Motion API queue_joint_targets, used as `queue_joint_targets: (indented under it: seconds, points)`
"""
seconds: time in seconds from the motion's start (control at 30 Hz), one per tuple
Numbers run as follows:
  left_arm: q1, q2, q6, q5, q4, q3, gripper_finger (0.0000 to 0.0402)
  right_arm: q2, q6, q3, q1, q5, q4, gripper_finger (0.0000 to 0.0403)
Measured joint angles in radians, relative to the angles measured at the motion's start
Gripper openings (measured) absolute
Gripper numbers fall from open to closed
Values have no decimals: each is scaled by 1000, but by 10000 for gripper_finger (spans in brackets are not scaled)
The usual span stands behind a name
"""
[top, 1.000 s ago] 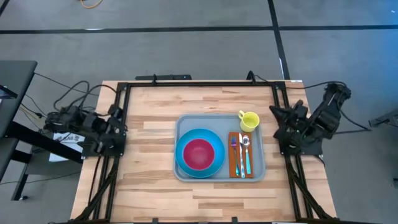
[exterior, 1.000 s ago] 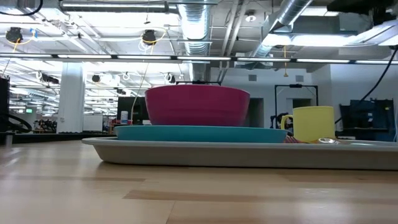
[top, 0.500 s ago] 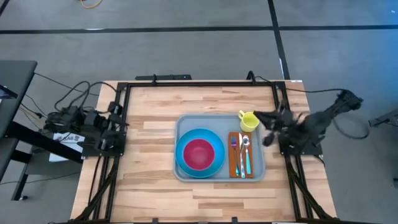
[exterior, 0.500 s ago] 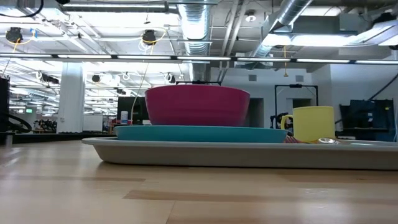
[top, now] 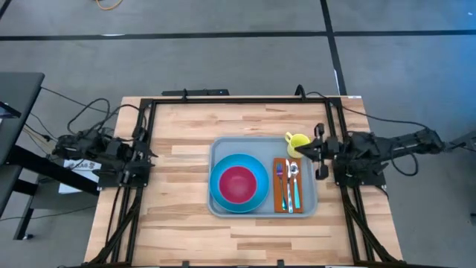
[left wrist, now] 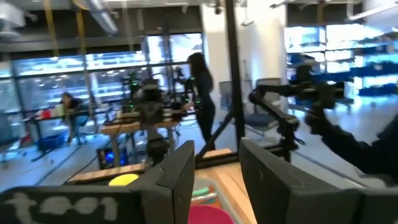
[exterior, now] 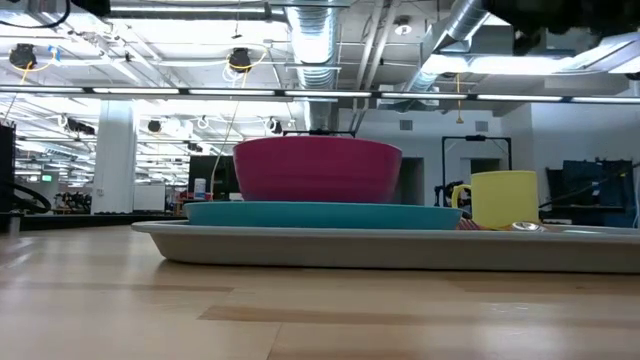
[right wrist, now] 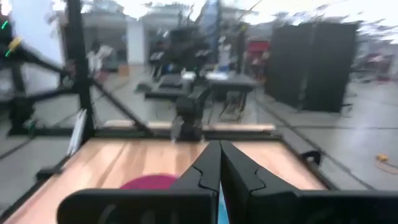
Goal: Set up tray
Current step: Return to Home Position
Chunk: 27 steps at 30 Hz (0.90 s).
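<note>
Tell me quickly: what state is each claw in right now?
Left claw: open, holding nothing, at the left edge of the table.
Right claw: shut, holding nothing, over the tray's right side.

Tray matt plastic, bowl & plate glossy plastic, table smooth wood w/ visible grain.

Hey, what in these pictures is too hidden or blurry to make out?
Low view: the cutlery, behind the tray rim.
High view: part of the yellow cup, under the right gripper.
Right wrist view: the pink bowl, mostly behind that gripper.
Left wrist view: that bowl, mostly behind the left gripper.
</note>
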Motion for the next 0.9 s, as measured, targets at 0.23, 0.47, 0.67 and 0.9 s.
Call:
queue_joint_targets:
  seconds: [0.23, 0.47, 0.67, 0.9]
  points:
    - [0, 7, 15, -38, 21, -44, 119, -245, 53, -160, -45, -27, -6, 0]
    - [0, 3, 4, -32, 187, -148, 119, -480, 27, -251, -46, -29, -20, 0]
    - [0, 4, 0, -26, 345, -239, 119, -452, 23, -303, -52, -23, 15, 0]
    - [0, 4, -41, -5, 472, -327, 119, -479, 8, -387, -93, 15, 125, 0]
